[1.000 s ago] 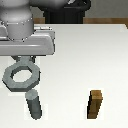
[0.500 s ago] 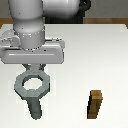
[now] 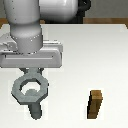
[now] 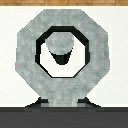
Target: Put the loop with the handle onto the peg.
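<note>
Because the loop must drop over the peg, the arm carries the loop with the handle (image 3: 29, 90) flat and level, its hole facing down, at the exterior view's left above the white table (image 3: 100, 55). In that view the gripper (image 3: 31, 73) hangs directly over the ring, its fingers reaching down to the stubby tab at the ring's rear edge, which leaves the hole unobstructed; the tab itself shows between the fingertips just below the gripper body. The peg (image 3: 36, 109) shows below the ring, its lower shaft standing on the table, its top apparently at or just inside the hole. The brown block (image 3: 95, 104) stands well apart at the exterior view's right and plays no part. In the wrist view the ring (image 4: 62, 52) fills the picture, and the peg's rounded top (image 4: 61, 49) sits inside the hole, slightly off centre. The jaws pinch the tab at the dark lower edge. Judgement: alignment is adequate for lowering; lowering and then release appear to be the remaining steps.
</note>
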